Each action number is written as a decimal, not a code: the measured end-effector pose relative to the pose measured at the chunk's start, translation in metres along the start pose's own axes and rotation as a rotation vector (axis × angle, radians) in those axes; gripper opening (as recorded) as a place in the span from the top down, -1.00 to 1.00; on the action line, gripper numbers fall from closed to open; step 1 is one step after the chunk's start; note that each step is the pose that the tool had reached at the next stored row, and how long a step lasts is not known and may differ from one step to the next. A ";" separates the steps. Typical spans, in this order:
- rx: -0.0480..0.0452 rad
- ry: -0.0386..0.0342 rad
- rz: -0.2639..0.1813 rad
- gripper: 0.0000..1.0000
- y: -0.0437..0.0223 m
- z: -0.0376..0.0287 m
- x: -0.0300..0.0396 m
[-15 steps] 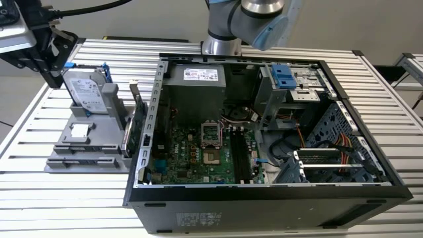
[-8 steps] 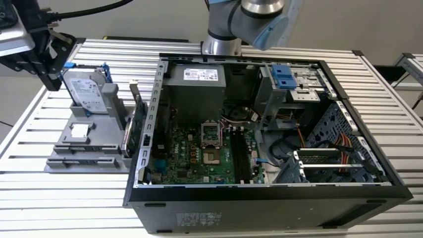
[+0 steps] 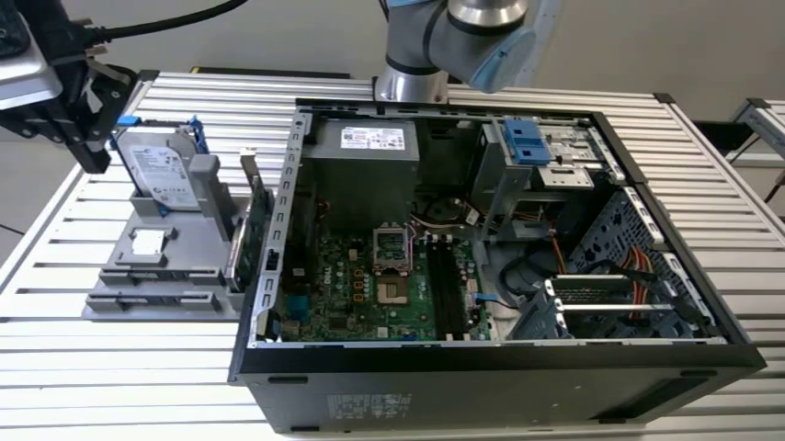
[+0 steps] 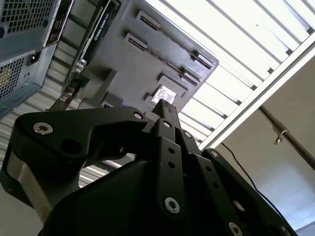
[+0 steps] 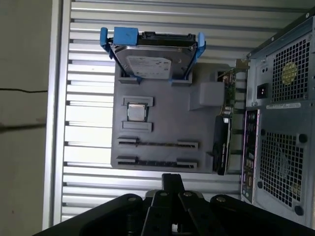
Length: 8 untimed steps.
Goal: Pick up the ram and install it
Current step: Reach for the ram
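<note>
On gray holder (image 5: pixel 167 118), ram (image 5: pixel 157 144) sits in slot, HDD (image 5: pixel 152 61) on edge.

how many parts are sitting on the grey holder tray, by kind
hard drive: 1
processor chip: 1
ram sticks: 2
expansion card: 1
total: 5

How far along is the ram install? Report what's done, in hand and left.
Done: nothing that shows. The ram stands edge-on in a slot of the gray holder, outside the computer case. In hand: nothing. The tool is shut and empty, and hovers near the holder. Left: both the pick-up and the install.
</note>
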<state>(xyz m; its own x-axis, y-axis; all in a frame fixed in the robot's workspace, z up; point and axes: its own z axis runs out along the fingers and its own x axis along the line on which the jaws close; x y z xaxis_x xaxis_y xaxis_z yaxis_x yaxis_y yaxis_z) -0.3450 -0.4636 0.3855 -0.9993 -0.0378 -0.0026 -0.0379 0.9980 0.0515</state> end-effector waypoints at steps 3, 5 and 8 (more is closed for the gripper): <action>-0.0001 0.0000 -0.001 1.00 -0.0025 -0.0001 0.0005; -0.0004 0.0001 -0.001 1.00 -0.0046 -0.0002 0.0007; -0.0014 0.0001 0.000 1.00 -0.0076 -0.0004 0.0009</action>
<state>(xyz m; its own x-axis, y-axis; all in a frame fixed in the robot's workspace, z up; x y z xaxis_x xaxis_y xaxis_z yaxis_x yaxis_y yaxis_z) -0.3456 -0.4713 0.3854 -0.9993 -0.0375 -0.0025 -0.0376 0.9979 0.0528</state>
